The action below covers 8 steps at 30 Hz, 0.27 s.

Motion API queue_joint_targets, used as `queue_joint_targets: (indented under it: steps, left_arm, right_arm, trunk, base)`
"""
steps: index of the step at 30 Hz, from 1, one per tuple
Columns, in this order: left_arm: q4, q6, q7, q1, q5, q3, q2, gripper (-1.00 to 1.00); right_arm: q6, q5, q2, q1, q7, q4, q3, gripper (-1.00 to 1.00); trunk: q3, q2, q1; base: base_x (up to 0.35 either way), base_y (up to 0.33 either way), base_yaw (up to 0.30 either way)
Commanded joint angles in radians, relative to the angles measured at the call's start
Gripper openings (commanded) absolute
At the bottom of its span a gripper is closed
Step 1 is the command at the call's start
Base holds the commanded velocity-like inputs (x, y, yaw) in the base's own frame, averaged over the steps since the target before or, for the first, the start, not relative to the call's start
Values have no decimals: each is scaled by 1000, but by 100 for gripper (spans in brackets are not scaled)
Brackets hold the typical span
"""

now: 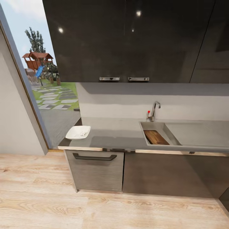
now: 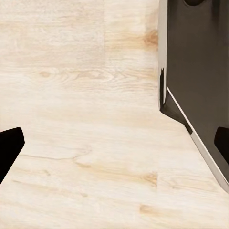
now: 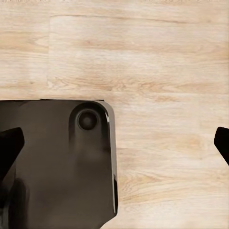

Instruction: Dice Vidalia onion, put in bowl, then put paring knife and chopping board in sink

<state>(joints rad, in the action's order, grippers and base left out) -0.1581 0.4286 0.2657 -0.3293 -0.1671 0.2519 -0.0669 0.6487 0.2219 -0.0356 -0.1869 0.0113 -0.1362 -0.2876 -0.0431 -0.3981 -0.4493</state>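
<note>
Onion pieces, if that is what they are, show as a few pale scraps inside the white bowl [image 1: 78, 132] at the left end of the bench [image 1: 121, 132]; from the head view they are too small and blurred to name. The bowl sits near the bench's front corner, beside the tall window. Well apart to the right, the sink [image 1: 158, 126] is sunk into the grey slab, with the chopping board [image 1: 155, 137] lying inside the basin, its near end cut off by the sink's front rim. The chrome faucet [image 1: 154, 109] with its red dot stands behind the basin, and the flat drainboard [image 1: 200, 132] runs off the picture's right edge. Whether the paring knife is in the basin I cannot tell; the rim hides much of it. Dark wall cabinets [image 1: 127, 38] hang above.

From the left wrist, the left pincer [image 2: 114, 143] has its two dark fingertips [image 2: 9, 145] far apart at the picture's edges, holding nothing, over the wooden floor [image 2: 86, 95], next to a dark panel.

From the right wrist, the right pincer [image 3: 114, 143] is likewise spread wide and empty, above the floor and a glossy black body [image 3: 57, 162].
</note>
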Motion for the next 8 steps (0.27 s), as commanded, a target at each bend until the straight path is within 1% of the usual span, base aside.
queue_joint_targets:
  steps: [1, 8]
  left_arm:
    - [-3, 1, 4, 0, -9, 9, -1, 100]
    - [-2, 1, 3, 0, -9, 9, -1, 100]
  right_arm:
    - [2, 10, 0, 0, 1, -2, -8, 100]
    - [2, 10, 0, 0, 1, -2, -8, 100]
  trunk:
    - [-2, -2, -1]
    - [-2, -2, -1]
  base:
    - [0, 0, 0]
    - [0, 0, 0]
